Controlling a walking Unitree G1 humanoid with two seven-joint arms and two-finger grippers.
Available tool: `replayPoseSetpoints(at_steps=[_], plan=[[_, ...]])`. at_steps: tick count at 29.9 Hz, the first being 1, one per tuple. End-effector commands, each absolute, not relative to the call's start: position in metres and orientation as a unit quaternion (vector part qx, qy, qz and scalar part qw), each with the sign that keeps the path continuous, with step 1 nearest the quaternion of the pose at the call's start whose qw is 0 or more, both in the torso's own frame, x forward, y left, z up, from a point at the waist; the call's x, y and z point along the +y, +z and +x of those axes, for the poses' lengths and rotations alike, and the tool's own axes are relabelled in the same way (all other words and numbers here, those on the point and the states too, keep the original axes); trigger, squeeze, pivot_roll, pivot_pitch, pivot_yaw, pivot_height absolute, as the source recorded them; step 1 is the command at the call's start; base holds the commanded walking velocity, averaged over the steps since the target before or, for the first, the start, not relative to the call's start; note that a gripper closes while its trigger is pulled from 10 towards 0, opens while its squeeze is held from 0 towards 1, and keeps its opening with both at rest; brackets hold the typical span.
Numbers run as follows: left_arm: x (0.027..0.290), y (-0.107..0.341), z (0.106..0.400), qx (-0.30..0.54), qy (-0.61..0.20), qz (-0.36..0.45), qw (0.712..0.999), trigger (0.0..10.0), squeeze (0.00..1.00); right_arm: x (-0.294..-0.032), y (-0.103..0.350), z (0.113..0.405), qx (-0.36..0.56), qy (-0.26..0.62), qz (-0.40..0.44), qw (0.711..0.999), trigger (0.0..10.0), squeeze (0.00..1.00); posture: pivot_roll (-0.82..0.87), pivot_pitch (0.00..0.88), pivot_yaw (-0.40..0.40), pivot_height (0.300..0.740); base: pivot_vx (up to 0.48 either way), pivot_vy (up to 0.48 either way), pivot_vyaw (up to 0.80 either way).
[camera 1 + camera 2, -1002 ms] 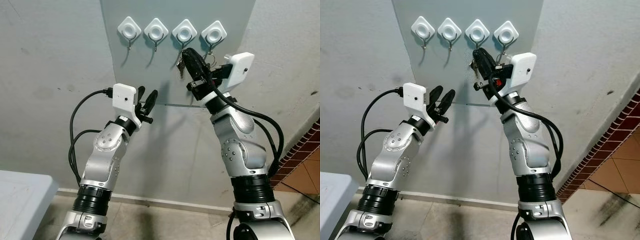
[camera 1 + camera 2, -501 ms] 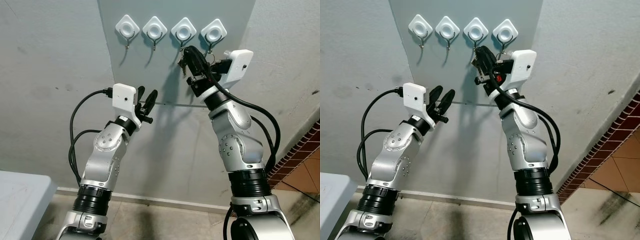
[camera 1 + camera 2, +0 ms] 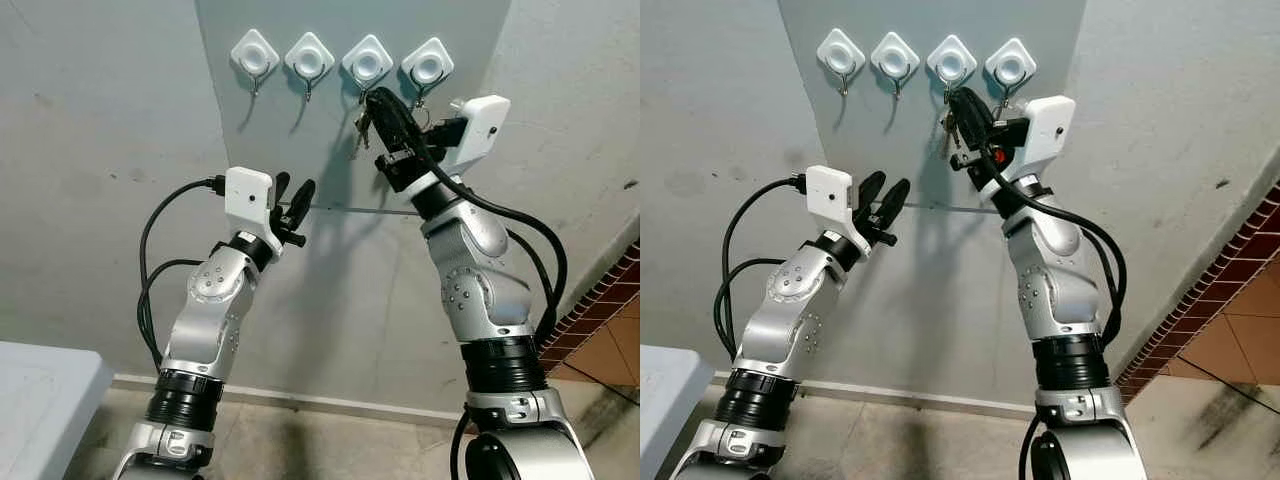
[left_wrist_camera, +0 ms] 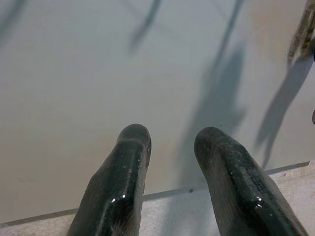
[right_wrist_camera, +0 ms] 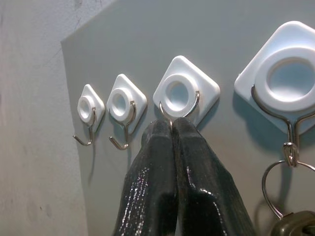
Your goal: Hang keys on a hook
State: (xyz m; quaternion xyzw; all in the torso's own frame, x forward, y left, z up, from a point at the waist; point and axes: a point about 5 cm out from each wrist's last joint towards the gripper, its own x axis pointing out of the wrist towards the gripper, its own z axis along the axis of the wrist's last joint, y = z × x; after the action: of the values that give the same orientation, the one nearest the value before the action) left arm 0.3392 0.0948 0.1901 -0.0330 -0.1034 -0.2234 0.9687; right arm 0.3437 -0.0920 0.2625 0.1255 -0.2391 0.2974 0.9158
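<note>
Jaws of the right gripper [image 5: 171, 129] pinch keys [image 3: 361, 124] at the third of four hooks [image 5: 179, 93]; left gripper [image 3: 295, 195] slightly parted.

Grey wall [image 3: 90, 150], tiled floor [image 3: 610, 365], white table [image 3: 40, 390]
</note>
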Motion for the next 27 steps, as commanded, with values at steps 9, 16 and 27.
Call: replayPoseSetpoints(at_steps=[9, 16, 27], plan=[[0.095, 0.195, 0.341, -0.112, -0.221, -0.034, 0.968, 10.0, 0.0, -0.094, 0.264, 0.345, -0.242, 0.285, 0.11, 0.921, 10.0, 0.0, 0.07, 0.0, 0.009, 0.74, 0.0, 0.0, 0.0], [0.095, 0.195, 0.341, -0.112, -0.219, -0.035, 0.969, 10.0, 0.0, -0.097, 0.256, 0.348, -0.221, 0.277, 0.092, 0.931, 10.0, 0.0, 0.07, 0.0, 0.009, 0.74, 0.0, 0.0, 0.0], [0.095, 0.195, 0.341, -0.112, -0.221, -0.036, 0.968, 10.0, 0.0, -0.09, 0.26, 0.342, -0.236, 0.307, 0.103, 0.916, 10.0, 0.0, 0.06, 0.0, 0.011, 0.74, 0.0, 0.0, 0.0]])
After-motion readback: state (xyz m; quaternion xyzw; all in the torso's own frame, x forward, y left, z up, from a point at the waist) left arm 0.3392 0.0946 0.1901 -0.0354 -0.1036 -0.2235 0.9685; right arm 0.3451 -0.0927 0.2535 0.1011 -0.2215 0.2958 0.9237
